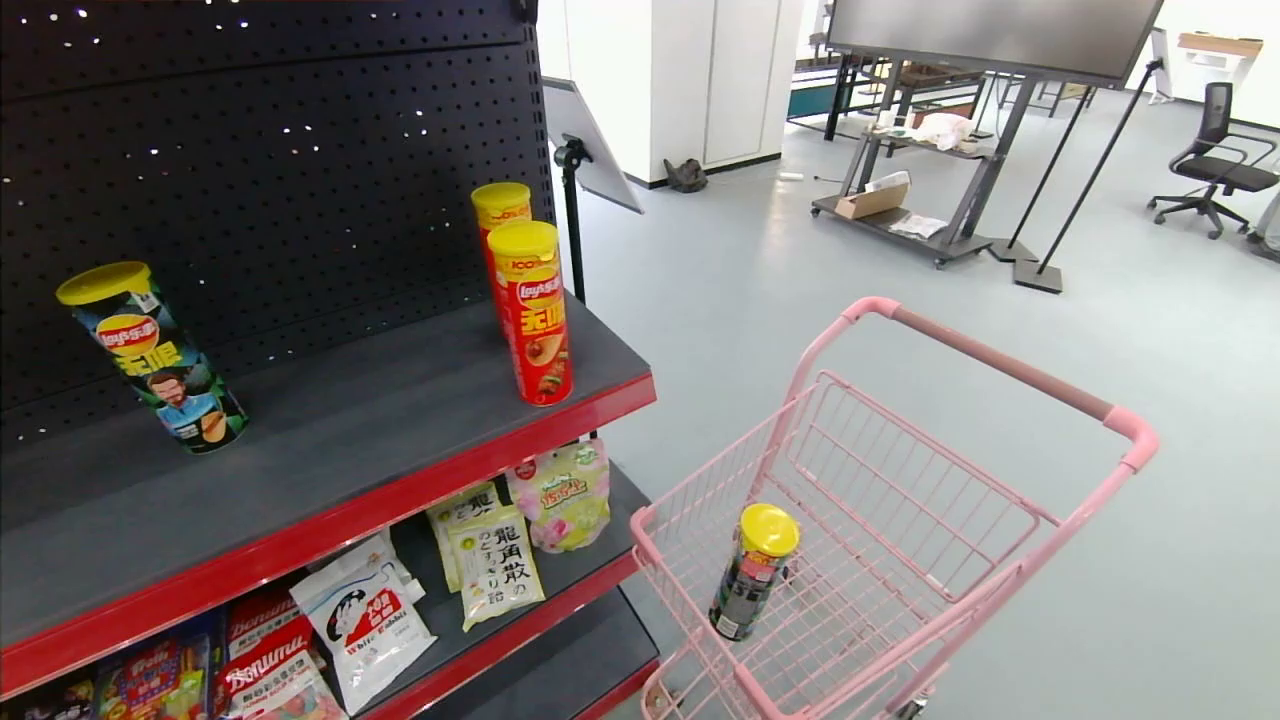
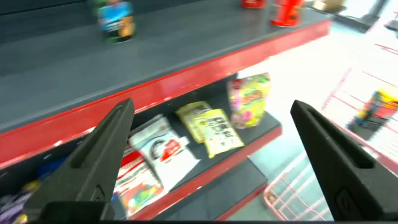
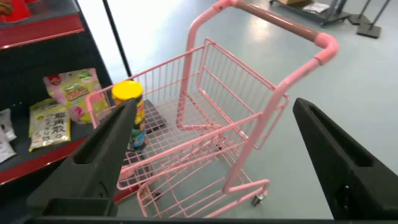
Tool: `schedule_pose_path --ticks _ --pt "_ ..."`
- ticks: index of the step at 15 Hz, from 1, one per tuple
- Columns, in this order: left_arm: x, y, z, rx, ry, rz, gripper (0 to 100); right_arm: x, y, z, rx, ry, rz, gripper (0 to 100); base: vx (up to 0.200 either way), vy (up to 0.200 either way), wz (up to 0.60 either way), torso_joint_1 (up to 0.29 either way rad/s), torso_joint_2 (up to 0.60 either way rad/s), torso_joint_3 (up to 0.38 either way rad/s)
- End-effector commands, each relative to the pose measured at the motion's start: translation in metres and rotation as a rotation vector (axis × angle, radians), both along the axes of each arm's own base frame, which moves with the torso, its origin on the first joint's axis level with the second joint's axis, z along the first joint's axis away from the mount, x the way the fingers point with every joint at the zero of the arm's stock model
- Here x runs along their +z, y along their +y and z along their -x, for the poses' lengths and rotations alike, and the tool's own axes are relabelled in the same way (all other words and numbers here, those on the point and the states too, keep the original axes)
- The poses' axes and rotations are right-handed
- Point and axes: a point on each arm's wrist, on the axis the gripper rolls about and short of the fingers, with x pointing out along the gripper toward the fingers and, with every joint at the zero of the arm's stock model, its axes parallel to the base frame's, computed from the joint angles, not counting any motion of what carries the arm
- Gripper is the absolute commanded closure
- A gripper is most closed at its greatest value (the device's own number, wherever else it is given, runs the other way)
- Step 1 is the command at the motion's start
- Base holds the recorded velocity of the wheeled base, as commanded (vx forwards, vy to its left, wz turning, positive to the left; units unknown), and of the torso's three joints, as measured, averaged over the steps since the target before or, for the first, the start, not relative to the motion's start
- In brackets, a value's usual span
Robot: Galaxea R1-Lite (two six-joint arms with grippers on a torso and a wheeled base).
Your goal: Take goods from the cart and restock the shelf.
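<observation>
A dark chip can with a yellow lid (image 1: 752,570) stands upright in the pink cart (image 1: 1000,360). On the shelf's grey top board (image 1: 400,400) stand a black-and-blue can (image 1: 150,360) at the left and two red cans (image 1: 535,315) near the right end. My left gripper (image 2: 211,104) is open and empty, facing the shelf's red front edge (image 2: 186,81), with the cart's can (image 2: 373,112) off to one side. My right gripper (image 3: 214,102) is open and empty facing the cart (image 3: 249,118) from a distance, and the dark can (image 3: 130,115) stands beyond one finger (image 3: 99,162).
Snack bags (image 1: 495,565) lie on the lower shelf below the red edge, also visible as bags (image 2: 211,127) from the left wrist. A black pegboard (image 1: 250,150) backs the shelf. Open grey floor lies beyond the cart, with a stand, a rack and an office chair (image 1: 1215,160) far back.
</observation>
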Motion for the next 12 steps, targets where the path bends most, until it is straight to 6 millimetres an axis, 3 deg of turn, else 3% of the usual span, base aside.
schedule_pose_path --ticks 1,12 --pt "0.0000 0.0000 0.0000 0.000 0.000 0.000 0 0.0000 0.0000 0.0000 0.001 0.000 0.005 0 0.000 0.000 0.00 0.000 0.00 0.000" --pt "0.0000 0.0000 0.0000 0.000 0.000 0.000 0 0.0000 0.0000 0.0000 -0.001 0.000 -0.001 0 0.000 0.000 0.00 -0.123 0.30 0.175"
